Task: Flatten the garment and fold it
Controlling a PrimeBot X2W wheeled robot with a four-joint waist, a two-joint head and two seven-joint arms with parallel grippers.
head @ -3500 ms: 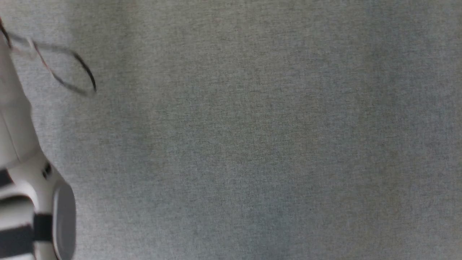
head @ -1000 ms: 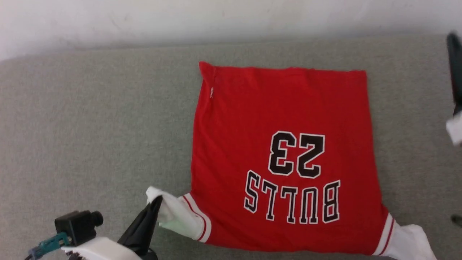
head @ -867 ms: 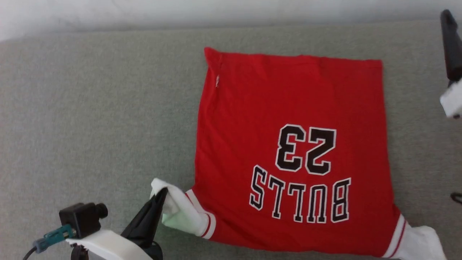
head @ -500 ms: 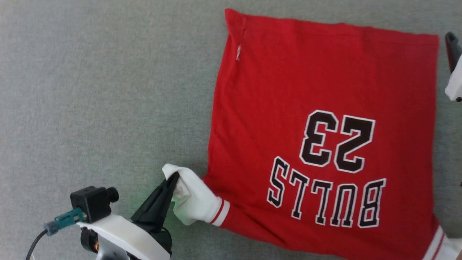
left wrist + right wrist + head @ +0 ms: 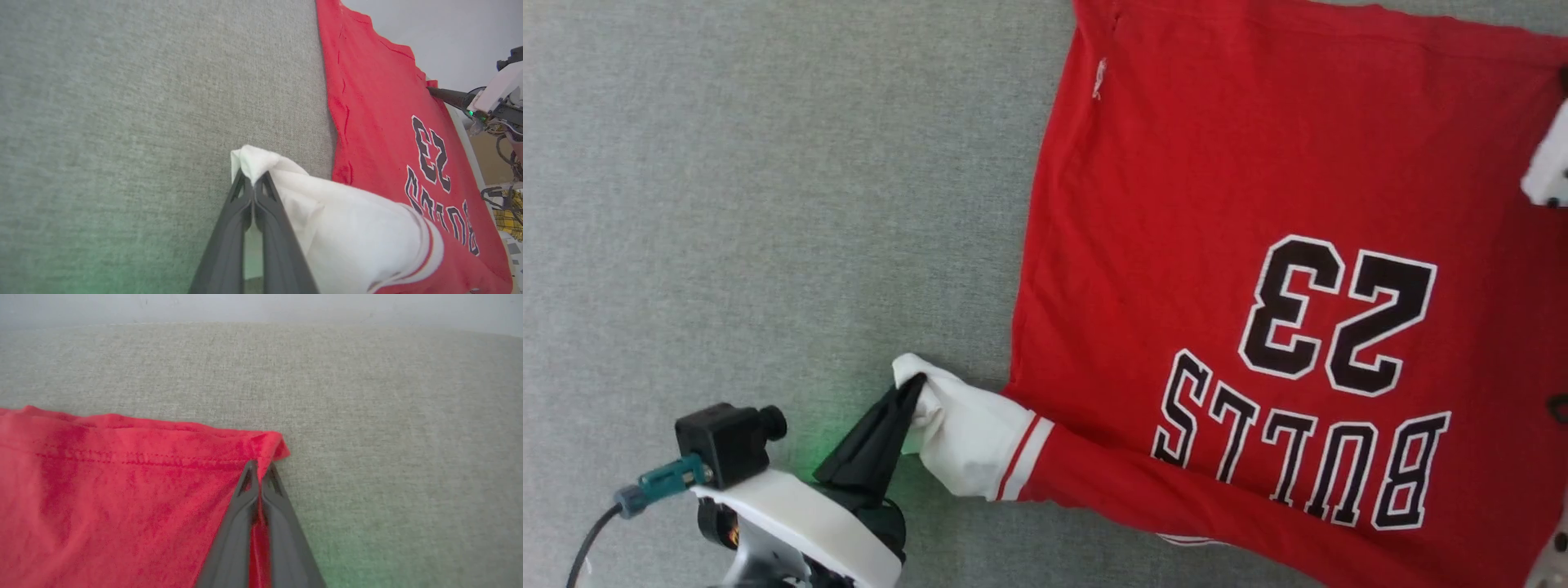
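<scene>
Lying spread out, the shirt [image 5: 1258, 163] is pinched by closed fingers [image 5: 229, 228]: sleeve tip [image 5: 253, 159] in the left gripper [image 5: 254, 181], hem corner [image 5: 276, 445] in the right gripper [image 5: 260, 467].

A grey woven surface [image 5: 768, 204] lies flat, meeting a pale wall [image 5: 261, 306] (plain, off-white) along its far edge.
</scene>
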